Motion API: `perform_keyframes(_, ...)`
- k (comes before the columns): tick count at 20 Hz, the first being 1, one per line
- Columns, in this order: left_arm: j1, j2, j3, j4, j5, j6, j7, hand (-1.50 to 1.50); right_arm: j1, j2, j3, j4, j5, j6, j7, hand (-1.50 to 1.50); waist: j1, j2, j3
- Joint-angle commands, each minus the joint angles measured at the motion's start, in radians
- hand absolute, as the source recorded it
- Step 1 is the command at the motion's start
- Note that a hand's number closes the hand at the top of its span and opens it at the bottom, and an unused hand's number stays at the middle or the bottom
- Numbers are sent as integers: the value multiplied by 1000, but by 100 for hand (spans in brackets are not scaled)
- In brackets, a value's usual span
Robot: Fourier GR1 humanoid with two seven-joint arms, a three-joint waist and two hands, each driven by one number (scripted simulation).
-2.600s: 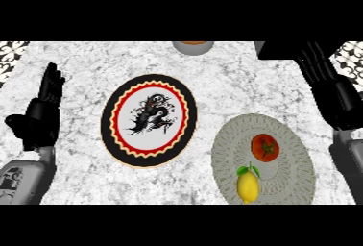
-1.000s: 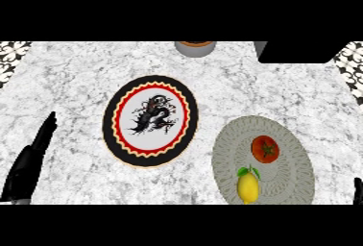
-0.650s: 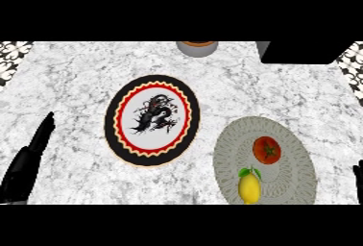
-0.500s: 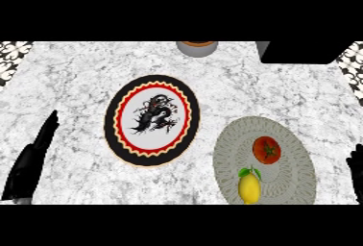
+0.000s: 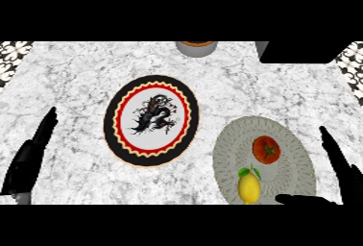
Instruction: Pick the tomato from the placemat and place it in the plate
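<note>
A: Head view, nearest edge first: the right hand (image 5: 339, 166) is hanging with fingers straight and thumb spread, holding nothing, just beside the grey placemat (image 5: 230, 166). The left hand (image 5: 30, 156) is resting open at the left edge.

B: And the tomato (image 5: 266, 149)?

A: It is sitting on the placemat, a lemon (image 5: 248, 186) lying nearer, likely crowding a low approach.

B: Farther out?

A: The dragon-patterned plate (image 5: 151, 120) is waiting on the counter (image 5: 85, 72), nothing on it; a bowl (image 5: 196, 46) is sitting far behind.
</note>
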Motion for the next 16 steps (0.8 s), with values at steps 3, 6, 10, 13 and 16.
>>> perform_keyframes(3, 25, -54, 13, -5, -57, 10, 1, 0, -80, 24, -33, 52, 30, 134, 58, -150, -7, -2, 0)
perform_keyframes(6, 100, -31, 52, -70, -40, -25, -20, 0, -147, 104, 10, 137, 88, 138, 56, -150, -2, -2, 0)
perform_keyframes(10, 98, -53, 50, -117, -65, -42, 23, 0, -170, 137, -14, 237, 83, 213, -29, -150, -4, -3, 1)
perform_keyframes(13, 60, -69, 82, -13, -72, -79, -27, 0, -182, 197, 4, 247, 142, 225, 7, -150, -7, -2, 0)
perform_keyframes(16, 30, -49, 122, -51, -60, -112, 33, 0, -200, 206, -53, 333, 113, 276, -53, -150, -6, -2, 1)
